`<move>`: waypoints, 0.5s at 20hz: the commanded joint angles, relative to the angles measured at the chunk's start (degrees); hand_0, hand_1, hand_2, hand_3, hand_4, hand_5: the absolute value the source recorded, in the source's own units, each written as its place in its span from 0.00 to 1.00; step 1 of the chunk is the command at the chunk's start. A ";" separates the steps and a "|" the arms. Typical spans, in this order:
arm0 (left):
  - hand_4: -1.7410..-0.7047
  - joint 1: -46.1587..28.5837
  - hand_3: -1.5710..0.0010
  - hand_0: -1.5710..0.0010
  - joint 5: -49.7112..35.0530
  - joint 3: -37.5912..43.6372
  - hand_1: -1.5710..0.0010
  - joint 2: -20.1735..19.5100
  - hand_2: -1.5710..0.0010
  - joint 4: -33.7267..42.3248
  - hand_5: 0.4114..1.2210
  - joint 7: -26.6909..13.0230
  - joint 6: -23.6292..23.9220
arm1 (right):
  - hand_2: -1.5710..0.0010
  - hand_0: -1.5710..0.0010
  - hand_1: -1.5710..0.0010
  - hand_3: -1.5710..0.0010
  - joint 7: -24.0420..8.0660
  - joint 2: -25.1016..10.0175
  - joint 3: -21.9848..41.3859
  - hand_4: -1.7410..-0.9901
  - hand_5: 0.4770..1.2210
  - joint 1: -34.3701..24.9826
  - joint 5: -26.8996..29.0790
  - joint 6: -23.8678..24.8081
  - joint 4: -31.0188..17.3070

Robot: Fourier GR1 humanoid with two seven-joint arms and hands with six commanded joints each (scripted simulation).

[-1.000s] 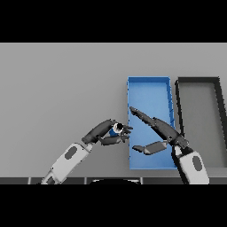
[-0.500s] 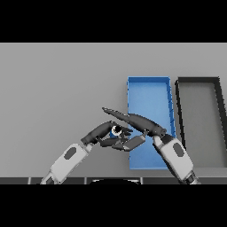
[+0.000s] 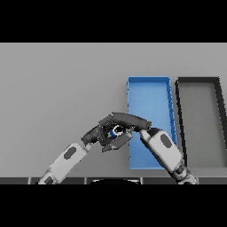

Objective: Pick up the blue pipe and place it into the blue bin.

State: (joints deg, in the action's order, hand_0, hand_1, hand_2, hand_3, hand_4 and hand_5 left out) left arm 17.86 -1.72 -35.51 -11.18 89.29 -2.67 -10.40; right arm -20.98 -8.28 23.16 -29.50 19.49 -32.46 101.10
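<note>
The blue pipe shows only as a small blue and white end, held above the table just left of the blue bin. My left hand, coming from the lower left, has its fingers curled round the pipe. From the lower right, my right hand lies across the top of the pipe, with its thumb under it, so the pipe is pinched between both hands. Most of the pipe is hidden by the fingers.
A black bin stands right beside the blue bin, on its right. My right forearm crosses the near end of the blue bin. Grey table stretches to the left and far side.
My right hand swung left from over the blue bin to the pipe, and its fingers and thumb came down round it. The left hand stayed almost still with the pipe.
</note>
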 commanded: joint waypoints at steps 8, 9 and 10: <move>0.03 -1.24 0.08 0.07 -5.07 2.77 0.07 2.49 0.13 0.19 1.00 4.57 -1.01 | 0.06 0.06 0.06 0.08 4.55 -1.04 1.65 0.38 0.83 0.88 -2.77 -0.06 0.05; 0.02 -1.29 0.07 0.05 -5.23 2.95 0.06 2.50 0.11 0.40 1.00 4.61 -0.62 | 0.05 0.05 0.05 0.07 4.56 -0.62 1.85 0.37 0.86 0.53 -2.98 0.23 -0.13; 0.02 -1.07 0.05 0.04 -5.13 2.81 0.05 2.61 0.11 0.16 1.00 4.75 -0.48 | 0.04 0.04 0.04 0.05 4.97 -0.50 1.95 0.36 0.89 1.34 -3.06 0.40 0.47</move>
State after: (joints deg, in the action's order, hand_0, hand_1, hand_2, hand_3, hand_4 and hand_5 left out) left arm 16.78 -6.96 -32.73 -8.56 89.48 2.39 -11.00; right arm -15.86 -8.77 25.10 -28.14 16.37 -32.10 101.55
